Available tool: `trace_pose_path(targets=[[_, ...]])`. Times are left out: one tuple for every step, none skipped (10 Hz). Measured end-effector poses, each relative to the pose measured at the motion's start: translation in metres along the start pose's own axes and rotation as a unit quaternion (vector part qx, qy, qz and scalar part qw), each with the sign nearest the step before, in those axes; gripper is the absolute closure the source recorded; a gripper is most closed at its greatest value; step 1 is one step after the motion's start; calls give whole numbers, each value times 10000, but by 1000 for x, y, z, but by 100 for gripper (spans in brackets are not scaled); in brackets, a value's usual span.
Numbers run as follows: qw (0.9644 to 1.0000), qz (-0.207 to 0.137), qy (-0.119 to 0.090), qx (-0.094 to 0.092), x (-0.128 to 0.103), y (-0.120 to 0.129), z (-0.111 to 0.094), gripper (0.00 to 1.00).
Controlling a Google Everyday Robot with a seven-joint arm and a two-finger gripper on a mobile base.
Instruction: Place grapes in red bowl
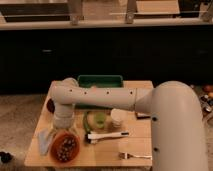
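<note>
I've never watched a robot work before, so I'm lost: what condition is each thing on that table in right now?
gripper: hangs just above the red bowl, fingers open.
grapes: lying inside the red bowl.
red bowl: upright at the table's front left corner.
green tray: flat at the table's back edge.
white brush: lying flat mid-table.
fork: lying flat near the front.

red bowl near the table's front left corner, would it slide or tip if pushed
The red bowl looks wide and shallow, so it probably slides rather than tips. The grapes inside add little weight. The gripper is just above it, and the table edge is close.
</note>
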Motion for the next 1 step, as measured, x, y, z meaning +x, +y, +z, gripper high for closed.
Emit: trace_pose_path(targets=[[10000, 21, 20, 1, 1, 3, -3, 22]])
